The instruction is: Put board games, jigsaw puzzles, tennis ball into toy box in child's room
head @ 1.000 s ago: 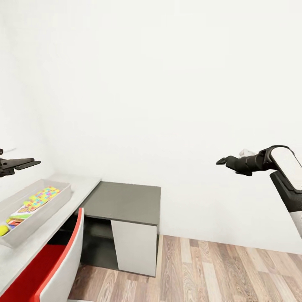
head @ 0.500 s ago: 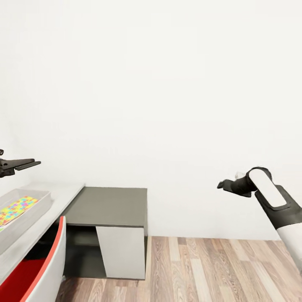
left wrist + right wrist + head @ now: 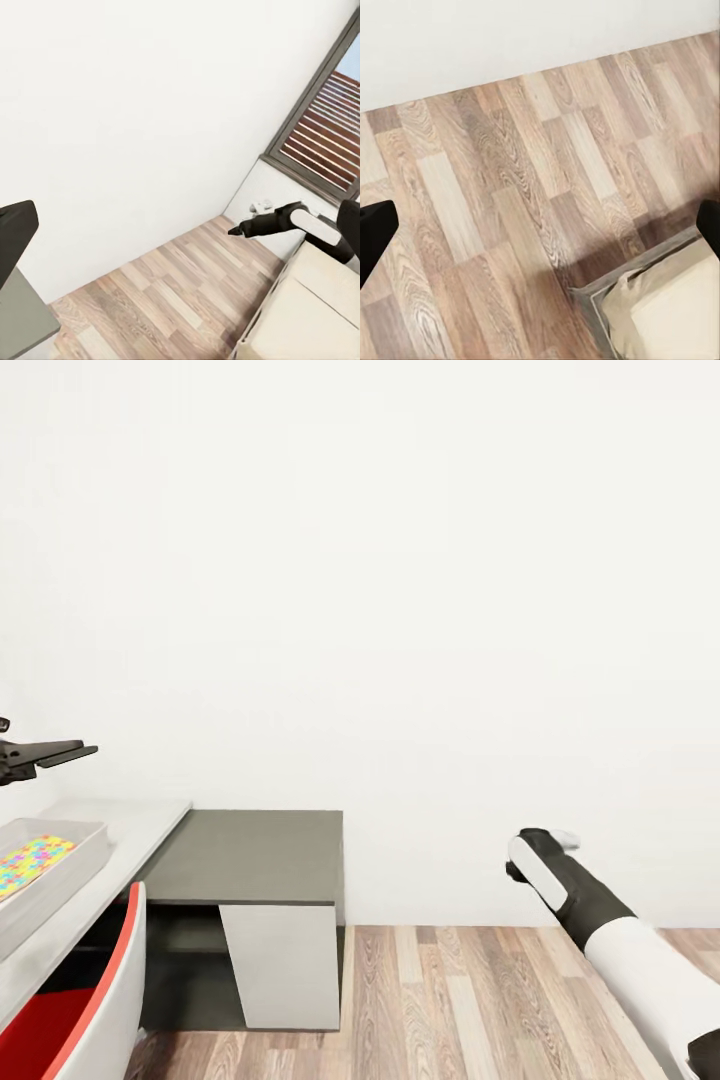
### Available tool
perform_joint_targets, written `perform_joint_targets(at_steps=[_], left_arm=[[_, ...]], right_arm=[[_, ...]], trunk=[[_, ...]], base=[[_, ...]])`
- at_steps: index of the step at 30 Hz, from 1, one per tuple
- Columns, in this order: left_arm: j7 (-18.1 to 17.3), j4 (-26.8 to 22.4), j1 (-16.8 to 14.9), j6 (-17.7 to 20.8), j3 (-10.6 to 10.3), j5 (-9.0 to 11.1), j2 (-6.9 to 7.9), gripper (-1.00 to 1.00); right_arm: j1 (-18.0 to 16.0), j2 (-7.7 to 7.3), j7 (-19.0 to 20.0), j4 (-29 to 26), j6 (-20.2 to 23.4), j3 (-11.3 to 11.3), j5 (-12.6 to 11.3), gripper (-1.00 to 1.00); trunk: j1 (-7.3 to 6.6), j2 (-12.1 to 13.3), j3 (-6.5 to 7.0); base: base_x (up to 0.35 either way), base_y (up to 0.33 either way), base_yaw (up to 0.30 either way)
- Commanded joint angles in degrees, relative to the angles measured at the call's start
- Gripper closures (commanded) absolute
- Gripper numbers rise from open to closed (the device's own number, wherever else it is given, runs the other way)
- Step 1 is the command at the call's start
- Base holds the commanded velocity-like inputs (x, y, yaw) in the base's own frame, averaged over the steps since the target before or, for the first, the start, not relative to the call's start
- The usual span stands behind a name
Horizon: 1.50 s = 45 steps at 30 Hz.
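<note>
Here the left claw (image 3: 60, 752) hovers above the toy box (image 3: 60, 875) on the worktop (image 3: 130, 822), a jigsaw puzzle (image 3: 30, 860) inside. Both claws gape wide, holding nothing; the right wrist view looks down on wood floor (image 3: 510, 202) and the bed (image 3: 667, 315) corner.

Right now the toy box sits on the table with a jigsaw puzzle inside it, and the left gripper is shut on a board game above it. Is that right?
Not quite. The toy box is on the table with a jigsaw puzzle inside, but the left gripper holds no board game: in the head view its fingers are bare and empty above the box.
</note>
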Motion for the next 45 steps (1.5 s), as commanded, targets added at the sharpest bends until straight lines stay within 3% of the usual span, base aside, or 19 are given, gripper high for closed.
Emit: perform_joint_targets(at_steps=[1,2,4,12,17,20,28,34,45], left_arm=[[-0.22,0.01,0.00,0.58,-0.03,0.00,0.00,-1.00],[-0.22,0.03,0.04,0.55,-0.04,0.01,-0.02,-1.00],[-0.22,0.06,0.13,0.52,-0.05,0.00,-0.03,-1.00],[-0.22,0.05,1.52,0.49,-0.07,-0.01,-0.19,-1.00],[-0.22,0.03,2.35,0.22,-0.12,-0.02,-0.59,-1.00],[-0.22,0.04,3.03,-0.64,-0.19,0.03,-0.88,-1.00],[-0.22,0.02,4.55,-1.34,-0.24,0.06,-1.28,-1.00],[-0.22,0.02,4.81,-1.44,-0.21,0.05,-1.31,-1.00],[-0.22,0.02,5.26,-1.53,-0.23,0.00,-1.35,-1.00]], right_arm=[[0.01,0.54,0.34,1.72,-1.23,1.12,0.68,-1.00],[0.13,1.80,2.43,5.17,-3.76,2.52,2.62,-1.00],[0.22,3.15,4.73,8.45,-6.19,3.68,3.93,-1.00],[0.14,7.57,12.82,17.55,-15.35,7.09,6.15,-1.00],[1.44,8.21,15.79,18.84,-19.63,7.70,6.15,-1.00],[5.37,8.43,18.24,19.25,-23.21,7.81,6.14,-1.00],[12.02,8.19,23.54,19.35,-30.96,7.57,5.74,-1.00],[14.58,8.30,26.08,19.35,-33.02,7.31,5.46,-1.00],[15.71,8.57,27.46,19.69,-35.14,7.29,5.19,-1.00]], trunk=[[0.03,-0.05,-0.03],[0.03,-0.05,-0.03],[0.03,-0.05,-0.02],[0.03,-0.05,-0.02],[0.03,-0.05,-0.02],[0.03,-0.05,-0.02],[0.03,-0.05,0.03],[0.03,-0.05,0.19],[0.03,-0.05,0.55]], base=[[0.000,0.000,-0.010],[0.000,0.000,-0.006],[0.000,0.000,-0.004],[0.000,0.000,-0.001],[0.000,0.000,0.000],[0.000,0.000,0.000],[0.000,0.000,-0.109],[-0.015,0.000,-0.247],[-0.084,0.000,-0.272]])
